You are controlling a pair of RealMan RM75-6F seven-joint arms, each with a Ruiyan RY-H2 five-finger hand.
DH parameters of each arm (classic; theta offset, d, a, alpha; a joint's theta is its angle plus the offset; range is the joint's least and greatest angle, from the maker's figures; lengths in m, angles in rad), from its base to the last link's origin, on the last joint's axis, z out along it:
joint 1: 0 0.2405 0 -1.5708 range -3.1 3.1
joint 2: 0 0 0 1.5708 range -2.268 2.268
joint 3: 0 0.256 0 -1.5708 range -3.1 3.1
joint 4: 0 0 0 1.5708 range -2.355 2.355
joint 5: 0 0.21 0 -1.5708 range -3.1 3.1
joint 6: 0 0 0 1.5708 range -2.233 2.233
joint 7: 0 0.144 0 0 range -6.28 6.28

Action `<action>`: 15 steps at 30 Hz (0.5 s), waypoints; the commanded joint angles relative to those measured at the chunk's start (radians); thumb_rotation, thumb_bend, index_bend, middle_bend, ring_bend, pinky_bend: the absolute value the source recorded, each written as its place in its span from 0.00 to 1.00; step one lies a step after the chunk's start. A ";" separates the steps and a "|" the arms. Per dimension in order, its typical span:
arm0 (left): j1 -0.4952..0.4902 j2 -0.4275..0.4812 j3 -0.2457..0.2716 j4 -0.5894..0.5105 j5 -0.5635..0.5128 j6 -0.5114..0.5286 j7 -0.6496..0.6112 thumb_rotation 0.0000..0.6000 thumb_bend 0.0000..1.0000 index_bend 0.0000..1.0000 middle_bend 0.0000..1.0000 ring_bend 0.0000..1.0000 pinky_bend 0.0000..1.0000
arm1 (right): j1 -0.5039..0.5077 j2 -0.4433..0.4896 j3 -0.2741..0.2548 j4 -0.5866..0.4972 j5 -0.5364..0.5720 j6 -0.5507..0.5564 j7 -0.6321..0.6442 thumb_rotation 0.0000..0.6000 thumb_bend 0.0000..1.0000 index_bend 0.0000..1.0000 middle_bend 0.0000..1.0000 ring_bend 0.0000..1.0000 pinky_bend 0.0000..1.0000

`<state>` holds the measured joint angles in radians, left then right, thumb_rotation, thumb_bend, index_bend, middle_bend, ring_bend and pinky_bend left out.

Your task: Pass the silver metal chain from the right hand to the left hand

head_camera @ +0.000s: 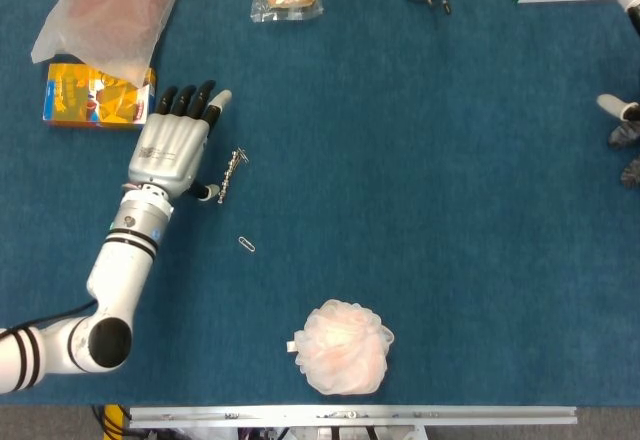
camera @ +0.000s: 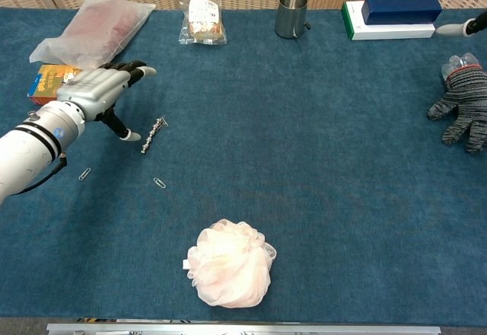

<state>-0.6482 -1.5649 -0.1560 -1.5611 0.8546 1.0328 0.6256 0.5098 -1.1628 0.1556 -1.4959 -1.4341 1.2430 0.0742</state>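
Your left hand [head_camera: 172, 150] hovers palm-down over the blue cloth [head_camera: 420, 190], fingers stretched forward and apart, holding nothing. Its thumb [head_camera: 207, 193] sticks out sideways, and the thumb tip sits just beside the near end of the chain [head_camera: 232, 174]; you cannot tell from either view whether they touch. The chain lies flat on the cloth just to the right of that hand, running slantwise away from the thumb. In the chest view the same hand [camera: 95, 90] shows raised a little above the cloth, with the chain [camera: 153, 135] close off its thumb side.

Your right hand [head_camera: 622, 50] is only partly in view at the far right edge, well apart from the chain; fingertips show spread, with nothing seen in them. In the chest view only a fingertip of it [camera: 456, 29] shows near the box [camera: 392, 13].

A paper clip [head_camera: 246, 245] lies near the left wrist, on the chain's side. An orange packet [head_camera: 92, 95] sits just to the left of the left hand's fingers, level with them. A pink puff [head_camera: 343, 346] lies well behind the hand, off to its right.
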 commanded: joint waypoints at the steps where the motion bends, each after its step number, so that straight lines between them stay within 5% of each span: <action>1: -0.008 -0.011 0.003 0.006 -0.014 0.003 0.007 1.00 0.02 0.00 0.00 0.00 0.00 | -0.003 0.001 0.001 0.002 0.000 0.000 0.004 1.00 0.00 0.07 0.02 0.00 0.03; 15: -0.021 -0.041 0.016 0.012 -0.028 0.010 -0.013 1.00 0.02 0.00 0.00 0.00 0.00 | -0.012 -0.001 0.006 0.009 -0.007 -0.002 0.021 1.00 0.00 0.08 0.03 0.00 0.03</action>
<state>-0.6686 -1.6051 -0.1405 -1.5498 0.8274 1.0426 0.6129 0.4977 -1.1642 0.1617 -1.4866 -1.4410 1.2413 0.0948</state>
